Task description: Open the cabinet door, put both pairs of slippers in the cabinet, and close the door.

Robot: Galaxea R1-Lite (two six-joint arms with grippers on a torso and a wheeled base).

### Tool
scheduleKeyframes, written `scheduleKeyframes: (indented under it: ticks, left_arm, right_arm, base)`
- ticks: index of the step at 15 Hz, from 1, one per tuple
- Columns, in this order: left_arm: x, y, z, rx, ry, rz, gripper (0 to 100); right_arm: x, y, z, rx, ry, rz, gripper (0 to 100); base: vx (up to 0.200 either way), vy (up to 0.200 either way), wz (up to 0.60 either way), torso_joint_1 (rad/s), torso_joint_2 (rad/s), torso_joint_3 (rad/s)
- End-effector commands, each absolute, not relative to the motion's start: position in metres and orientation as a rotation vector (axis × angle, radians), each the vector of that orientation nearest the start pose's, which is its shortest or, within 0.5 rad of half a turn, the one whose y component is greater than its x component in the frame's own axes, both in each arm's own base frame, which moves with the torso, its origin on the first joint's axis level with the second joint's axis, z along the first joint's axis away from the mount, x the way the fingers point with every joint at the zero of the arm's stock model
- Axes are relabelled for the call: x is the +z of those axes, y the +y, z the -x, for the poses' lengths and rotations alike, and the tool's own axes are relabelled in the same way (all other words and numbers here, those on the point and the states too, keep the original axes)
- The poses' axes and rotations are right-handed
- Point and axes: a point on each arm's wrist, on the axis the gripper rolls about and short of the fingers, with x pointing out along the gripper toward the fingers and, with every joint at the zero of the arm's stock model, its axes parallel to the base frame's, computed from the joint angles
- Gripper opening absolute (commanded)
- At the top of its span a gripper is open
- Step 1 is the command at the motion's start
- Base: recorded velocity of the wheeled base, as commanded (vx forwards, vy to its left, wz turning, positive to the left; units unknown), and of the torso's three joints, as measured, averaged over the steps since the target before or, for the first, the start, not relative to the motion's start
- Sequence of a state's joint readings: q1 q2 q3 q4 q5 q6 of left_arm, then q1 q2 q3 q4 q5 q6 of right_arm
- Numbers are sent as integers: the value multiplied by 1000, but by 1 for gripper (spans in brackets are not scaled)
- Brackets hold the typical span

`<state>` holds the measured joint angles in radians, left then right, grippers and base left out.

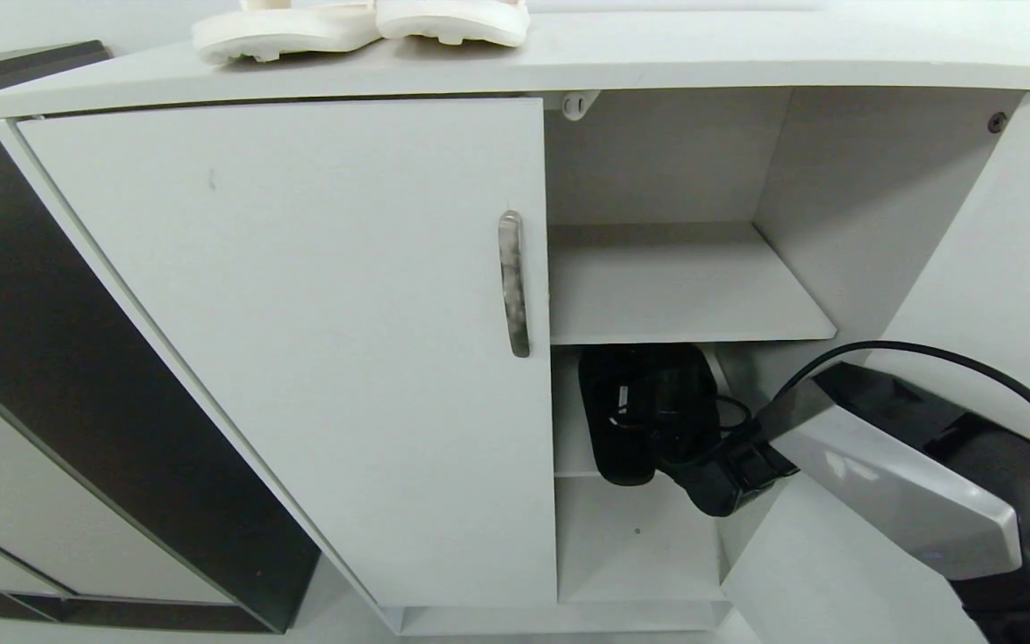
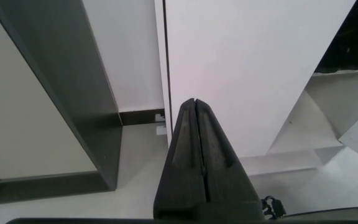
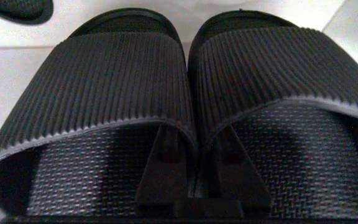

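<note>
The pair of black slippers (image 1: 640, 411) sits side by side in the lower compartment of the white cabinet (image 1: 747, 49), under its middle shelf (image 1: 685, 286). My right gripper (image 3: 194, 165) is shut on the black slippers, one finger inside each, pinching the two inner strap walls (image 3: 191, 93) together. A pair of white slippers (image 1: 345, 27) rests on the cabinet top at the back left. The right door (image 1: 998, 268) stands open; the left door (image 1: 300, 313) with its metal handle (image 1: 513, 282) is closed. My left gripper (image 2: 194, 143) is shut and empty, low in front of the closed left door (image 2: 253, 68).
A dark vertical panel (image 1: 77, 358) stands left of the cabinet, with pale floor (image 2: 135, 155) at its foot. The upper compartment above the shelf holds nothing. The open door flanks my right arm (image 1: 882, 465).
</note>
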<state>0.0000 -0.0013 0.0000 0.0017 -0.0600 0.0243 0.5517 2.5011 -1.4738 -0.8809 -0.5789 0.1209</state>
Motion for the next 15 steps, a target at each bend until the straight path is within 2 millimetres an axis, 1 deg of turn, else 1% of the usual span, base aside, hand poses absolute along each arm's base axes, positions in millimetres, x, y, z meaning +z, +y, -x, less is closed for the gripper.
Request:
scheduleKeyframes:
  ticks: [1, 7, 8, 11, 12, 14, 15]
  left_arm:
    - [75, -1, 23, -60, 1, -24, 0]
    - [75, -1, 23, -60, 1, -24, 0]
    - [75, -1, 23, -60, 1, -24, 0]
    - [75, -1, 23, -60, 1, -24, 0]
    - [75, -1, 23, -60, 1, -24, 0]
    - [75, -1, 23, -60, 1, -24, 0]
    - [75, -1, 23, -60, 1, -24, 0]
  right_arm:
    - [48, 248, -429, -37, 129, -38, 0]
    - [43, 249, -432, -39, 135, -36, 0]
    - [43, 250, -432, -38, 137, -36, 100]
    - [40, 250, -430, -39, 148, -41, 100]
    - [39, 249, -426, -38, 157, -33, 100]
    - [47, 247, -410, -23, 165, -27, 100]
    - [54, 247, -398, -12, 152, -33, 100]
  base:
    - [0, 0, 0, 0, 0, 0]
    - [0, 0, 0, 0, 0, 0]
    - [0, 0, 0, 0, 0, 0]
    - [0, 0, 0, 0, 0, 0]
    - [0, 0, 0, 0, 0, 0]
    - [0, 0, 0, 0, 0, 0]
    - [0, 0, 0, 0, 0, 0]
